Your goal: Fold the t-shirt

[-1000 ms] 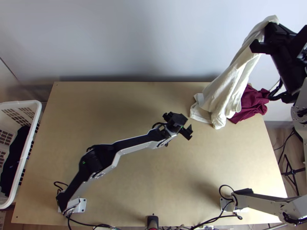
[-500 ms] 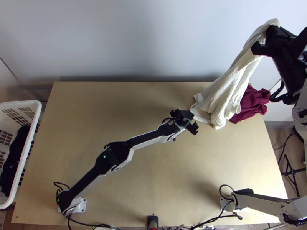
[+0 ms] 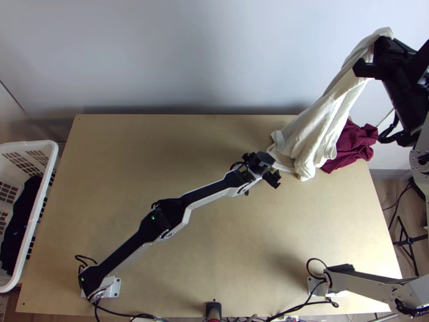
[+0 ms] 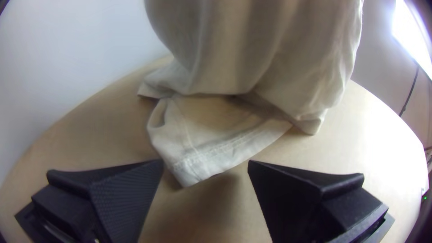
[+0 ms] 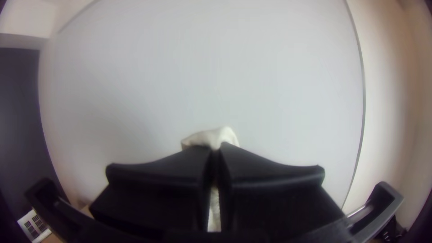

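Note:
My right gripper (image 3: 375, 53) is raised at the top view's upper right, holding up one end of the cream t-shirt (image 3: 335, 107). The shirt hangs in long folds, its lower end resting on the table's far right part. In the right wrist view, cloth (image 5: 216, 136) pokes out beyond my right gripper (image 5: 215, 150), whose fingers are closed on it. My left gripper (image 3: 267, 169) is just beside the shirt's lower end. In the left wrist view, my left gripper (image 4: 206, 165) stands open, with a hemmed shirt corner (image 4: 193, 168) lying between and beyond its fingertips.
A dark red cloth (image 3: 354, 145) lies bunched behind the t-shirt at the table's right edge. A white basket (image 3: 51, 161) with dark cloth (image 3: 21, 214) inside stands left of the table (image 3: 134, 161). A pale wall (image 3: 187, 53) rises behind it.
My left arm has stretched rightward and slightly up the picture, bringing its gripper up to the shirt's lower end. The right gripper, with the shirt in it, has shifted slightly down the picture.

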You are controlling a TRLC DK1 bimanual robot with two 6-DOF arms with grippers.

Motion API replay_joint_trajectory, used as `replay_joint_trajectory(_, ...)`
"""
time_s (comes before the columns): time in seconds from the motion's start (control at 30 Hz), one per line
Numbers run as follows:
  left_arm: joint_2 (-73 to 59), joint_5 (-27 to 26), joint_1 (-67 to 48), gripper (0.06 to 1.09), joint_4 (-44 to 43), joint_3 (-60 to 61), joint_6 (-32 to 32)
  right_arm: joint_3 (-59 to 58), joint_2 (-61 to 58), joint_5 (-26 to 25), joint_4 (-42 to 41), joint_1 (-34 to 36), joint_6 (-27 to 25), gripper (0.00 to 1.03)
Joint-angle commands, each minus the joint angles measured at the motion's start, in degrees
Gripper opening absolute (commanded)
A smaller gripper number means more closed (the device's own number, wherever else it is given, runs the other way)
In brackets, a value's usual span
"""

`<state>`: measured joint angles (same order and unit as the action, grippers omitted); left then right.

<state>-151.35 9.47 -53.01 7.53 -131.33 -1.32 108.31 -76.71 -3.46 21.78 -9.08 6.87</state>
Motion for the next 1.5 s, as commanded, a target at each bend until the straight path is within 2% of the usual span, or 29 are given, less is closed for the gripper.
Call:
replay_joint_trajectory(0.0,-1.32,-3.59,0.63,0.94,2.67,-2.88,-0.7,-0.12,0.07,0.04,0.02,0.2,0.07,0.03)
replay_joint_trajectory(0.1,-1.49,-4.82,0.72,0.94,2.84,-3.23,-0.79,-0.21,0.33,0.04,0.02,0.2,0.16,0.03)
replay_joint_trajectory(0.13,-1.67,-4.82,0.81,0.91,2.93,-3.41,-0.87,-0.21,0.51,0.04,0.02,0.12,0.25,0.03)
replay_joint_trajectory(0.2,-1.67,-4.99,0.89,0.57,2.75,-3.5,-1.14,-0.29,0.77,0.04,0.1,0.12,0.25,0.03)
replay_joint_trajectory(0.27,-1.67,-4.99,0.89,0.38,2.75,-3.5,-1.58,-0.29,0.95,0.04,0.02,0.12,0.33,0.03)
replay_joint_trajectory(0.3,-1.67,-4.99,0.98,0.26,2.75,-3.5,-1.93,-0.29,0.95,0.04,0.02,0.2,0.33,0.03)
replay_joint_trajectory(0.33,-1.67,-4.9,1.07,0.09,2.84,-3.5,-2.54,-0.29,0.95,0.04,0.02,0.2,0.33,0.03)
replay_joint_trajectory(0.6,-1.05,-3.76,1.51,0.1,3.9,-2.0,-4.74,-0.47,0.95,0.04,0.02,0.56,0.33,0.03)
replay_joint_trajectory(0.8,5.54,-2.8,2.3,0.09,7.85,1.43,-8.52,-1.35,0.86,0.04,-0.07,1.35,0.33,0.03)
replay_joint_trajectory(0.93,15.21,-2.88,5.64,0.09,10.49,4.94,-12.3,-1.61,0.86,0.04,-0.77,1.61,0.51,0.03)
replay_joint_trajectory(1.07,25.58,-2.88,10.04,0.09,18.05,6.26,-14.85,-1.52,0.86,0.12,-1.39,1.35,0.6,0.03)
replay_joint_trajectory(1.47,57.31,-2.97,19.7,0.09,18.93,23.66,-9.31,-0.38,0.68,0.04,-1.83,-3.22,0.6,0.03)
